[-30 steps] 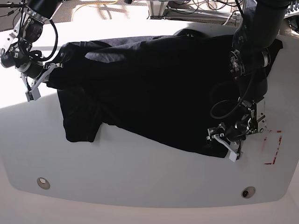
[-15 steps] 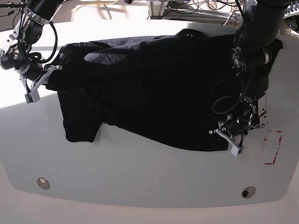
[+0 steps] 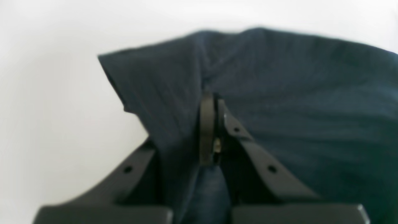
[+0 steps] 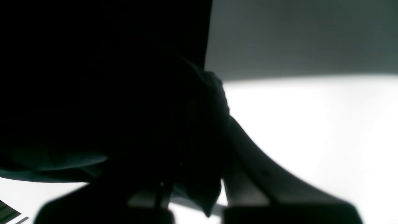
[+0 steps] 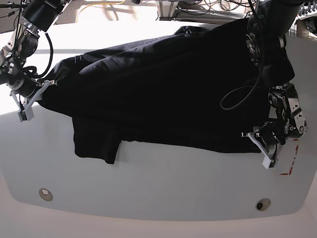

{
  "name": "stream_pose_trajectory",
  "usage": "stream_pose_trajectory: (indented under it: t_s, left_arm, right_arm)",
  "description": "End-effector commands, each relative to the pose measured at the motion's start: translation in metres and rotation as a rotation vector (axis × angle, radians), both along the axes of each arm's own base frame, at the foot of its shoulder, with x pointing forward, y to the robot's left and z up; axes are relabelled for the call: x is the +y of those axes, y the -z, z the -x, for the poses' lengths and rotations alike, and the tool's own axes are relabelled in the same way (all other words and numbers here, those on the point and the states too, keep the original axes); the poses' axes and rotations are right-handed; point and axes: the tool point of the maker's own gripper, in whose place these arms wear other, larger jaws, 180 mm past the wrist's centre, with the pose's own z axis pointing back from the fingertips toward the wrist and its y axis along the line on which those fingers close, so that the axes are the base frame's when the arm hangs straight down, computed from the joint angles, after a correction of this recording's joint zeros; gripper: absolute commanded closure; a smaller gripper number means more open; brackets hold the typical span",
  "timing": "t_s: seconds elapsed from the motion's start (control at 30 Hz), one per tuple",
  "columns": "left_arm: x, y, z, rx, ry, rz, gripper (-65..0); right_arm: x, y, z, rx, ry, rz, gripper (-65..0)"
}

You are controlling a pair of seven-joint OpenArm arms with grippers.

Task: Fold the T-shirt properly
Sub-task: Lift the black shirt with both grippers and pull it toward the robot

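The black T-shirt [image 5: 163, 94] hangs stretched across the white table [image 5: 148, 188] between my two grippers, with one sleeve [image 5: 94, 146] drooping at the lower left. In the base view my left gripper [image 5: 266, 151] is at the right, shut on the shirt's lower edge. The left wrist view shows its fingertips [image 3: 207, 105] pressed together on a fold of dark cloth [image 3: 295, 93]. My right gripper [image 5: 30, 99] is at the far left, shut on the shirt's other end. The right wrist view shows dark cloth [image 4: 124, 93] bunched against one finger [image 4: 264, 174].
Red tape marks [image 5: 292, 158] lie on the table just right of the left gripper. Two round holes [image 5: 45, 193] [image 5: 263, 204] sit near the front edge. Cables and equipment [image 5: 198, 10] crowd the back, beyond the table.
The left gripper closed on the shirt's edge and moved right. The right gripper pulled farther left and down. The shirt is drawn wider and tauter, its right side lifted toward the back.
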Motion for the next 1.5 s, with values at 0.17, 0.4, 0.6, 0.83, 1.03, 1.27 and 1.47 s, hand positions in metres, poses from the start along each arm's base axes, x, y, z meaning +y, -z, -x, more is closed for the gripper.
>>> stream_pose_trajectory:
  t_s: [0.17,0.4,0.6,0.83,1.03,1.27,1.47]
  left_arm:
    - [0.028,-0.102,-0.01,-0.242,-0.052,-0.112,0.0]
    - [0.034,-0.149,-0.007,-0.343,-0.071,-0.18,0.0]
    - [0.033,-0.201,-0.009,-0.464,-0.083,-0.228,0.0]
    - [0.036,-0.276,-0.016,-0.633,-0.149,-0.209,0.0]
    - [0.043,-0.342,-0.021,-0.758,-0.209,-0.159,0.0]
    - [0.044,-0.417,-0.021,-0.883,-0.223,-0.117,0.0]
    - [0.053,-0.487,-0.01,-1.002,-0.237,-0.086,0.0]
  right_arm:
    - [-0.021,-0.034,-0.028,-0.09,0.005,0.034,0.0]
    - [-0.014,-0.065,-0.059,-0.159,-0.057,0.079,0.0]
    - [-0.014,-0.103,-0.084,-0.259,-0.061,0.094,0.0]
    - [-0.011,-0.157,-0.132,-0.33,-0.131,0.137,0.0]
    - [-0.013,-0.218,-0.169,-0.402,-0.156,0.155,0.0]
    - [-0.006,-0.306,-0.198,-0.492,-0.203,0.228,0.0]
    - [0.001,-0.399,-0.204,-0.594,-0.222,0.319,0.0]
